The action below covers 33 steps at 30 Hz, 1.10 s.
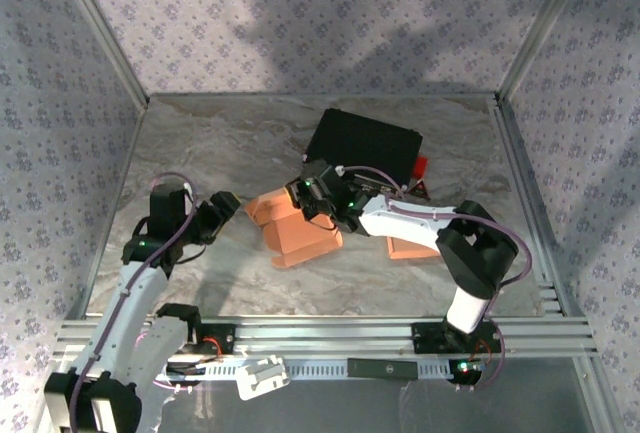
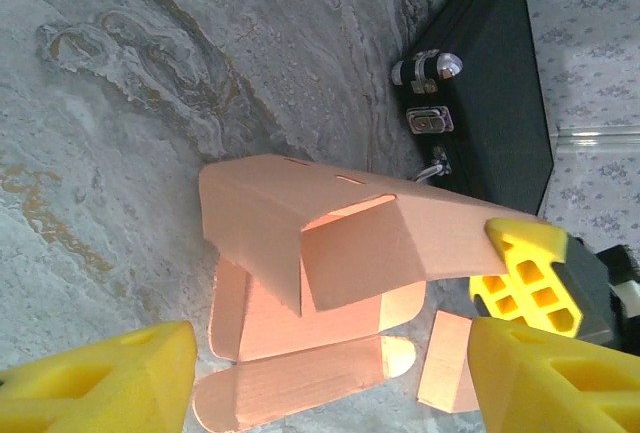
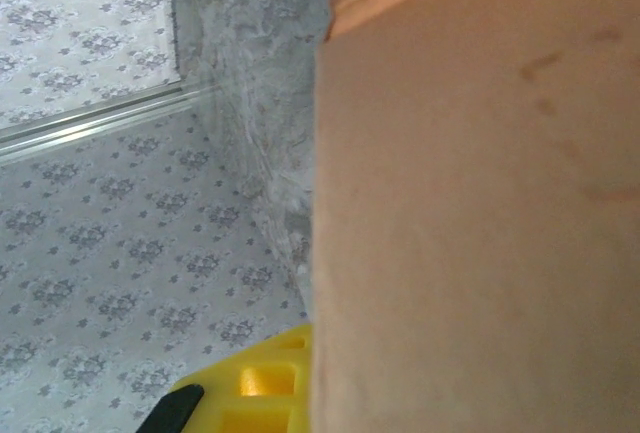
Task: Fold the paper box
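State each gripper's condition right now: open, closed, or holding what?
Left gripper: open, holding nothing.
Right gripper: closed on the paper box.

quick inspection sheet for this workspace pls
surface: marble-look table, no spills seen
job's things: orange paper box part folded, end flaps loose
clutter: black case at the back, red item beside it, orange cardboard piece under the right arm
tools: left tool open, beside the box; right tool shut on the box's end
cables: purple cables looped along both arms
surroundings: patterned walls, metal frame
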Each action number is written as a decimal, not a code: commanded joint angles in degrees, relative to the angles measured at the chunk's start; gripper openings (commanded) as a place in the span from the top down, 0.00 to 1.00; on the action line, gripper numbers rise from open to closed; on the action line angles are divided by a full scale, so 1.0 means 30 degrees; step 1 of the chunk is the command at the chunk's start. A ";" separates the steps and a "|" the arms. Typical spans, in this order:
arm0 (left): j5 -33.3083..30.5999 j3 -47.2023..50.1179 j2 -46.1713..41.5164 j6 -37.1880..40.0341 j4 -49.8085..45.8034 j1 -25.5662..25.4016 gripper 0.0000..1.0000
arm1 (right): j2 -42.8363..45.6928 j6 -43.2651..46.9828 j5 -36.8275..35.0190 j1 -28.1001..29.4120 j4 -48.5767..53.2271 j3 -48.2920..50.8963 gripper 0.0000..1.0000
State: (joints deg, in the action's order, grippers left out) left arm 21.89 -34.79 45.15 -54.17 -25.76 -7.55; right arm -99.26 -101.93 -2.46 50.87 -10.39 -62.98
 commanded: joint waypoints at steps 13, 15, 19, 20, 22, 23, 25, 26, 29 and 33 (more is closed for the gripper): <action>0.1150 0.0030 0.1255 0.1090 0.0901 0.0261 0.30 | 0.0055 -0.0815 -0.1906 0.0371 -0.2335 0.2873 1.00; 0.1339 0.0023 0.1499 0.1266 0.1018 0.0261 0.30 | -0.0067 -0.0597 -0.1756 0.0241 -0.2780 0.3120 1.00; 0.2030 0.0048 0.2432 0.1751 0.1842 0.0504 0.38 | -0.0109 0.0687 -0.1385 -0.0030 -0.3662 0.3560 1.00; 0.2351 0.0092 0.2777 0.1810 0.2254 0.0668 0.41 | -0.0078 0.0997 -0.1214 -0.0150 -0.3575 0.3569 1.00; 0.2801 0.0056 0.3345 0.1950 0.2973 0.0980 0.45 | -0.0165 0.1388 -0.0811 -0.0320 -0.3962 0.3827 1.00; 0.2854 -0.0019 0.3648 0.2109 0.3181 0.1084 0.45 | -0.0219 0.1491 -0.0625 -0.0396 -0.4495 0.4042 1.00; 0.2997 -0.0122 0.4223 0.2230 0.3561 0.1253 0.45 | -0.0358 0.1673 -0.0369 -0.0546 -0.5392 0.4376 1.00; 0.3092 -0.0073 0.4668 0.2194 0.3881 0.1365 0.45 | -0.0343 0.1789 -0.0241 -0.0609 -0.5575 0.4445 1.00; 0.3567 0.0150 0.6027 0.1808 0.5131 0.1594 0.47 | -0.0417 0.2128 -0.0178 -0.0696 -0.5882 0.4601 1.00; 0.3698 0.0317 0.7583 0.1816 0.6380 0.1716 0.63 | -0.0651 0.2131 -0.0171 -0.0698 -0.7143 0.5078 1.00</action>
State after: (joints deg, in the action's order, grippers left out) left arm 31.05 -34.57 66.13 -49.28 -11.53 -2.96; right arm -99.68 -98.04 -3.14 48.99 -31.70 -49.69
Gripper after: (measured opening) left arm 0.390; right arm 0.055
